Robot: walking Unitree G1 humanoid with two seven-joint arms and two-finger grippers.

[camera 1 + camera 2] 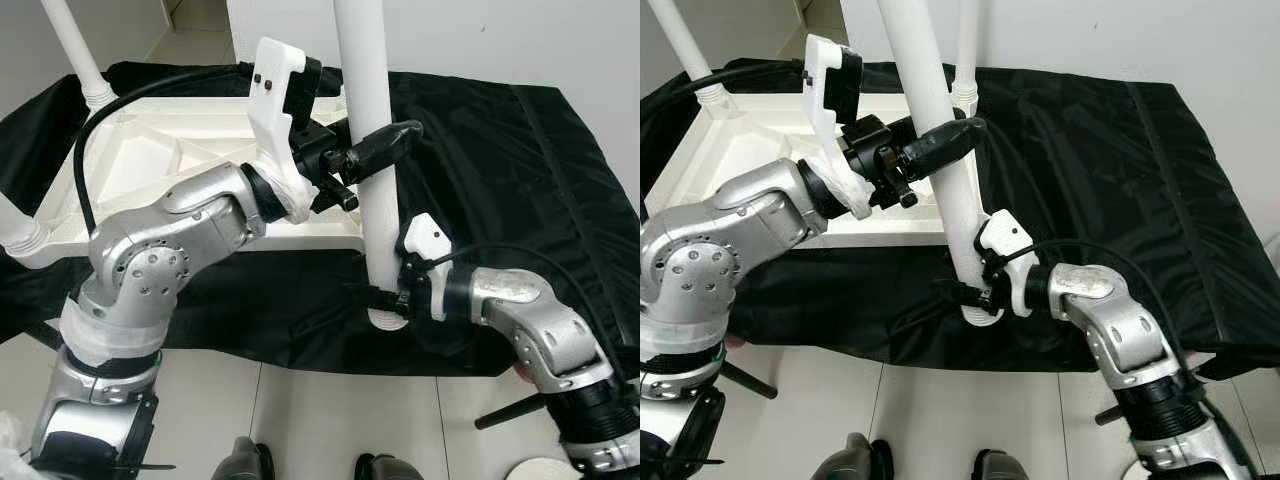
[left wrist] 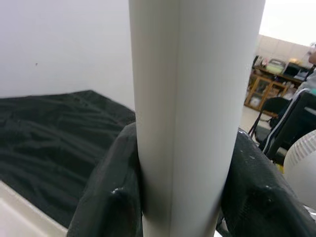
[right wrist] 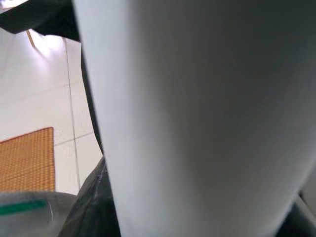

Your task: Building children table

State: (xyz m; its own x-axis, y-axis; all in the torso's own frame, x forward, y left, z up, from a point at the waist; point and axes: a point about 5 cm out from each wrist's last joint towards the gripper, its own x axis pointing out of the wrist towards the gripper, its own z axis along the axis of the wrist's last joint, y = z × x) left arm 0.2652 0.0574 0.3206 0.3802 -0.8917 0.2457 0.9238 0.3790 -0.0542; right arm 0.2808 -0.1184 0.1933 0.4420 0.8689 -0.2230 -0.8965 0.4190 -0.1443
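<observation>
The white children's table lies upside down on a black cloth. A long white table leg stands nearly upright beside the table's near right corner. Its flanged lower end is at the cloth's front edge. My left gripper is shut on the leg at mid height, and its black fingers wrap the tube. My right gripper is shut on the leg just above the flange, with the tube very close to its camera.
Fitted legs rise at the table's far left, near left and far right. The black cloth spreads right to a white wall. Tiled floor lies in front. A chair and an orange mat stand farther off.
</observation>
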